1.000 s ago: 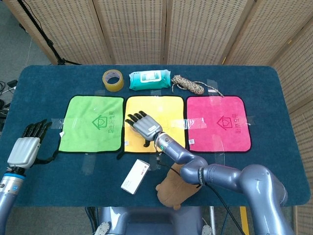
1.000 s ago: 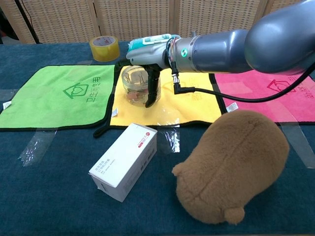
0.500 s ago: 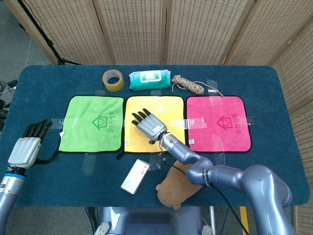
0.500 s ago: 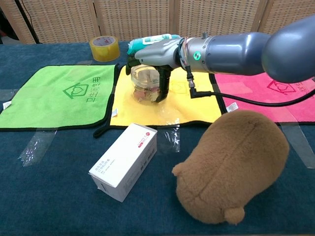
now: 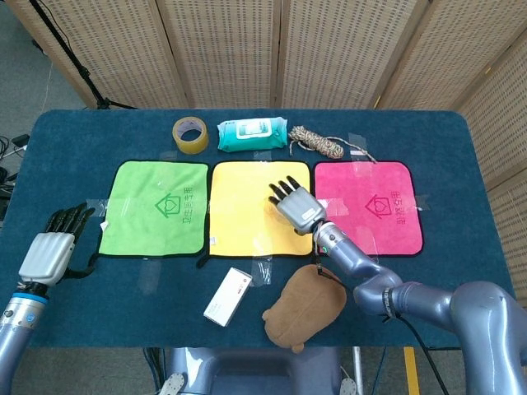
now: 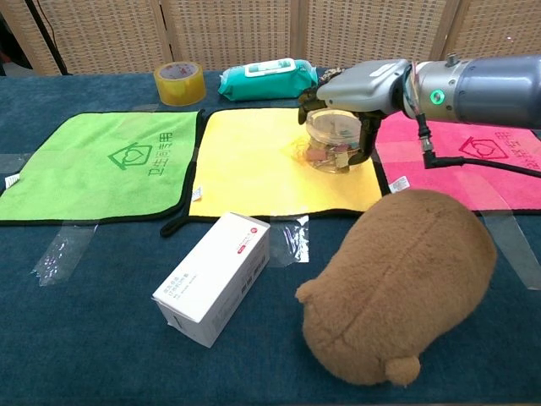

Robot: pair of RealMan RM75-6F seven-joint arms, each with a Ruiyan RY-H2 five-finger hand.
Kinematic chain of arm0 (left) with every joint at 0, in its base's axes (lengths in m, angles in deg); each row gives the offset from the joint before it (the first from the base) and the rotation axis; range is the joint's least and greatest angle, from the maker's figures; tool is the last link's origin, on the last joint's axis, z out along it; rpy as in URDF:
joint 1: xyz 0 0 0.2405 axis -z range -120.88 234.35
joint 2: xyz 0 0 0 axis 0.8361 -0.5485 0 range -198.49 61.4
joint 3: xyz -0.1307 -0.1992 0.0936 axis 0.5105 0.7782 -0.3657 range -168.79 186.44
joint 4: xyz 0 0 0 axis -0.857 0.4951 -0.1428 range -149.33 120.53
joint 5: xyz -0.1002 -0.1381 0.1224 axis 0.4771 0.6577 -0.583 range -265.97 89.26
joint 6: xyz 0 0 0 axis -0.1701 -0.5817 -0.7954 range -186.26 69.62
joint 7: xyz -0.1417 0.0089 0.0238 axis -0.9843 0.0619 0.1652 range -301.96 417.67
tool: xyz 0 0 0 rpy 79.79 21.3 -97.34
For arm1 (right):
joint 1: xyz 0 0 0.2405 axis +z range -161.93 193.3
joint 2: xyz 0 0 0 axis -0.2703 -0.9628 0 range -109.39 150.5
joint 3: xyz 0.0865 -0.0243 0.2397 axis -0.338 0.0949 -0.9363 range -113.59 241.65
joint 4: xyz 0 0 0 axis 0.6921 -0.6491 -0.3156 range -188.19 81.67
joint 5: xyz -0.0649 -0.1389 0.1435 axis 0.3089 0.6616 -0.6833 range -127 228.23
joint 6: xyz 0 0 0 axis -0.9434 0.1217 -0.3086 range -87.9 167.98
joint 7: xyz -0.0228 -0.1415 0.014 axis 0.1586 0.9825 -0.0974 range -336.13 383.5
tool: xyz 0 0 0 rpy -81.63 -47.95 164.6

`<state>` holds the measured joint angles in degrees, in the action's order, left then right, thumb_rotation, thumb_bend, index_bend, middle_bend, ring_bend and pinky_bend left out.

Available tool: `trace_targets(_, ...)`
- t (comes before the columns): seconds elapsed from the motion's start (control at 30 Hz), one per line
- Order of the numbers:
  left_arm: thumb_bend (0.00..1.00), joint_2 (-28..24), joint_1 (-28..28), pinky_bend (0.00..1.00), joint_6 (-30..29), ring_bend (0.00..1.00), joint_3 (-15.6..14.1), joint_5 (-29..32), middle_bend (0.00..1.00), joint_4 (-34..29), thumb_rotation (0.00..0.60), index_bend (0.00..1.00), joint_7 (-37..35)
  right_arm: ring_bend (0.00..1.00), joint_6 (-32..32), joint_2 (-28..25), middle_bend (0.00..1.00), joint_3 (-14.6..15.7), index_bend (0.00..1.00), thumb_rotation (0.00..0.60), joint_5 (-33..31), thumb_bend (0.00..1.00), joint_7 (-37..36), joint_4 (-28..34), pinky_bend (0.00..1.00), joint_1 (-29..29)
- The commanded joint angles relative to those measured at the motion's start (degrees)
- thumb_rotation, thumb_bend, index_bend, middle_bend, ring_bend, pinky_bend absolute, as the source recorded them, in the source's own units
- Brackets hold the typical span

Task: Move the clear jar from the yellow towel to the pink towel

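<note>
Right hand is wrapped over the clear jar from above: palm on top, thumb down the jar's right side, jar held. In the head view the right hand covers much of the jar, so the grip only reads from the chest view.

Jar is upright, something brownish inside, and sits at the right edge of the yellow towel. Can't tell whether its base is touching the cloth or just off it.

Key relation: pink towel lies directly right of the hand, its left border just beside the jar across a narrow strip of blue table. The remaining move looks like a short sideways carry to the right, long axis kept vertical, then set down. Right arm is the only sensible one for it.

Left hand is well apart at the near left edge, holding nothing, fingers loosely spread beside the green towel.

Watch item: the brown plush toy sits near side of the pink towel, close under the right forearm. Tape roll, wipes pack and twine lie along the far side, white box near; none in the path.
</note>
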<state>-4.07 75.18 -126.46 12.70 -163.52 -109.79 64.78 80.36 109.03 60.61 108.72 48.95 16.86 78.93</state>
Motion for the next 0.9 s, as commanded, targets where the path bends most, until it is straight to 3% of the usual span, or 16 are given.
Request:
trace_targets(0.03, 0.0, 0.1, 0.1, 0.0, 0.1, 0.0, -0.1, -0.1, 0.0, -0.1, 0.6, 0.0, 0.3, 0.0, 0.6, -1.4, 0.03, 0.8, 0.18, 0.6, 0.0, 0.25, 0.1, -0.1, 0.0, -1.5)
trace_targets(0.6, 0.0, 0.5, 0.2, 0.0, -0.2, 0.0, -0.7, -1.1, 0.0, -1.3, 0.6, 0.0, 2.1, 0.0, -0.2, -5.4, 0.03, 2.3, 0.18, 0.6, -2.5, 0.28, -0.4, -6.0, 0.0, -7.8)
trace_targets(0.77, 0.0, 0.4, 0.1, 0.0, -0.5, 0.0, -0.9, -1.8, 0.0, -1.7, 0.6, 0.0, 2.0, 0.0, 1.4, -8.8, 0.03, 0.9, 0.17, 0.6, -0.6, 0.28, -3.2, -0.6, 0.0, -9.3)
trace_targets(0.9, 0.0, -0.3, -0.1, 0.0, -0.8, 0.0, -1.3, -2.8, 0.0, -2.2, 0.6, 0.0, 1.1, 0.0, 5.9, -15.4, 0.03, -1.5, 0.16, 0.6, 3.6, 0.28, -8.6, 11.0, 0.0, -11.5)
